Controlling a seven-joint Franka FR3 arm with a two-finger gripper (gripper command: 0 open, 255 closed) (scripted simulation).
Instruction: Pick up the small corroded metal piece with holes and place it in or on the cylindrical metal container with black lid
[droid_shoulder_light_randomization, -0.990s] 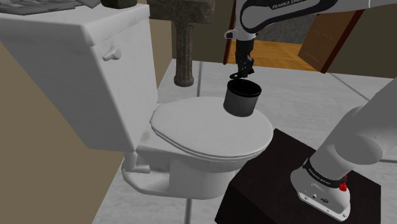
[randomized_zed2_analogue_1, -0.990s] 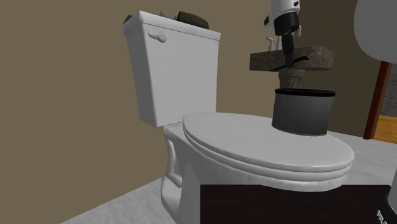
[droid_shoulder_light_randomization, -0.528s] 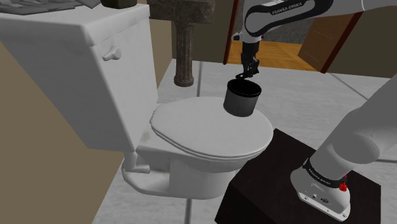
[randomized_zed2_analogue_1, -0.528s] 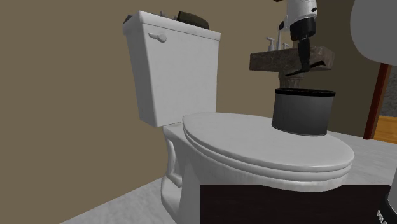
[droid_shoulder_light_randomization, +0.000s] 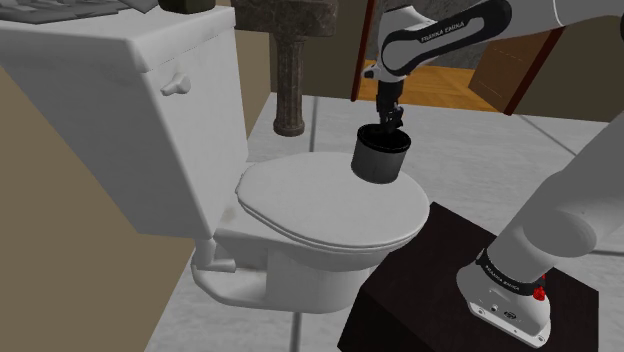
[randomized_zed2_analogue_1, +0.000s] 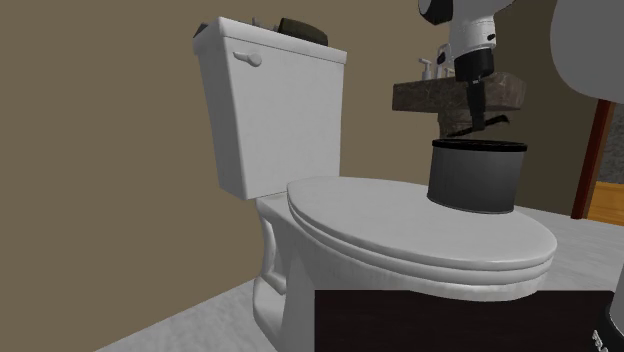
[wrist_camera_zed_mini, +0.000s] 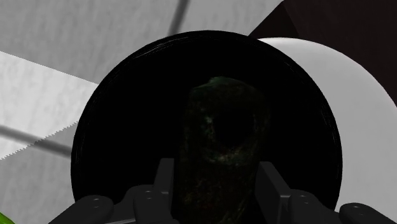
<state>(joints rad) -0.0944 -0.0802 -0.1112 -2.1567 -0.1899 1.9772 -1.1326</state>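
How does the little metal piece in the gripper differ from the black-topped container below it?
The metal piece is small, narrow and mottled; the container is a much wider, smooth cylinder. The piece hangs clasped in the gripper; the container stands on the toilet lid. Both look dark.

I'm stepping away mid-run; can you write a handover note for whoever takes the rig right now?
Gripper: jaws shut on the metal piece.
The piece hangs over the black lid of the container, which stands on the closed toilet seat.
Done: pick-up and carry to the container.
Left: lower, release onto the lid, withdraw.
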